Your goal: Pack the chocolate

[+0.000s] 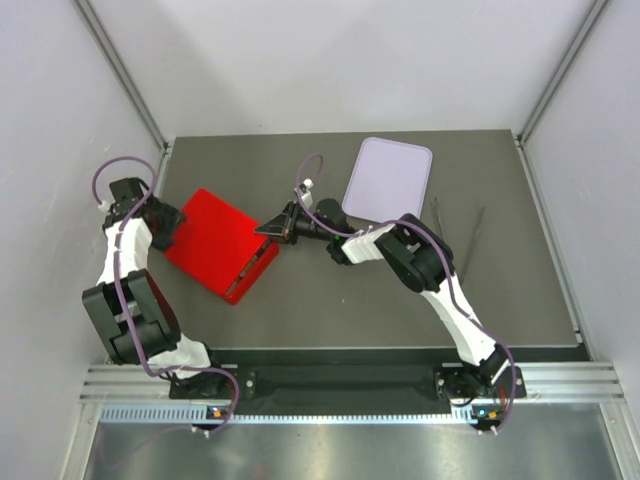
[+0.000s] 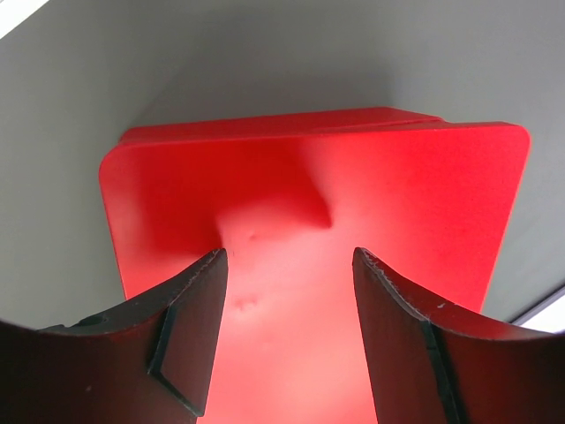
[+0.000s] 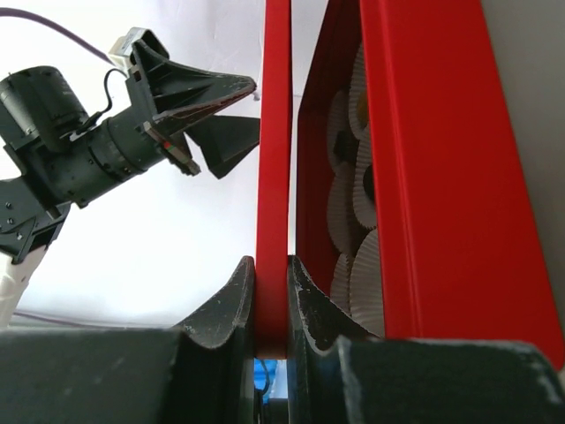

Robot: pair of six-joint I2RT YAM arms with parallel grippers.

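The flat red lid [image 1: 212,240] lies over the red box [image 1: 252,275], whose edge shows under its lower right side. My right gripper [image 1: 277,228] is shut on the lid's right edge. In the right wrist view its jaws [image 3: 273,281] pinch the thin red lid [image 3: 274,132], with a narrow gap to the box [image 3: 441,177]. White fluted paper cups [image 3: 353,190] line the box. My left gripper [image 1: 168,222] hovers open at the lid's left side, its fingers spread over the lid's face [image 2: 309,194]. The chocolate is hidden.
A lavender tray [image 1: 388,178] lies at the back of the dark table [image 1: 350,310], right of the box. Two thin tweezers [image 1: 436,215] [image 1: 478,228] lie to its right. Grey walls enclose the table on three sides.
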